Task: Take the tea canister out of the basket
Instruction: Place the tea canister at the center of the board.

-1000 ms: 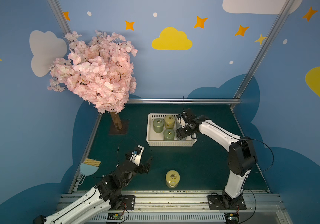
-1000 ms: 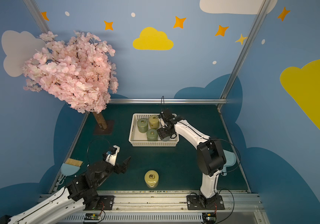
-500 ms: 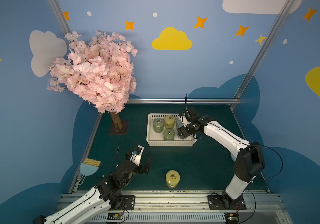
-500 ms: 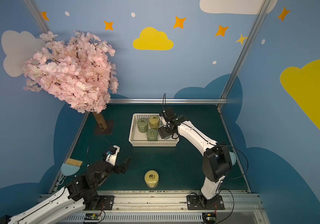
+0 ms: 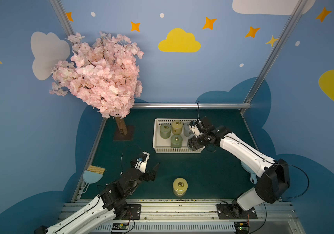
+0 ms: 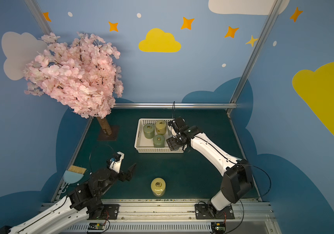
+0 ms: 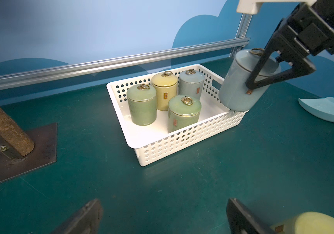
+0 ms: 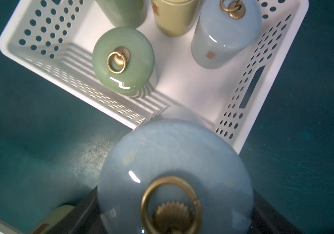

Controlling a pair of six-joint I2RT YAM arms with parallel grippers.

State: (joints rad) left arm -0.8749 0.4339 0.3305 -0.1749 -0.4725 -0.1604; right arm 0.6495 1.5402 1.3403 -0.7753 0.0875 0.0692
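**Right end effector (image 5: pixel 195 142) lifting a pale blue tea canister (image 7: pixel 235 89) over the basket (image 7: pixel 182 139) corner**

Its jaws clamp across the canister's body, spread wide by its girth. The canister hangs tilted, base low over the basket corner nearest the right arm. I cannot tell whether it grazes the rim. The step in hand looks like the lift-out, almost clear of the wall. The next move calls for a little more height, then travel outward to bare worktop (image 5: pixel 212 172) and an upright set-down, well apart from the yellow canister (image 5: pixel 180 186) standing near the front edge. Four canisters (image 7: pixel 184 113) stand inside the basket. Low over the worktop, the left end effector (image 5: pixel 149 165) is spread wide and empty.
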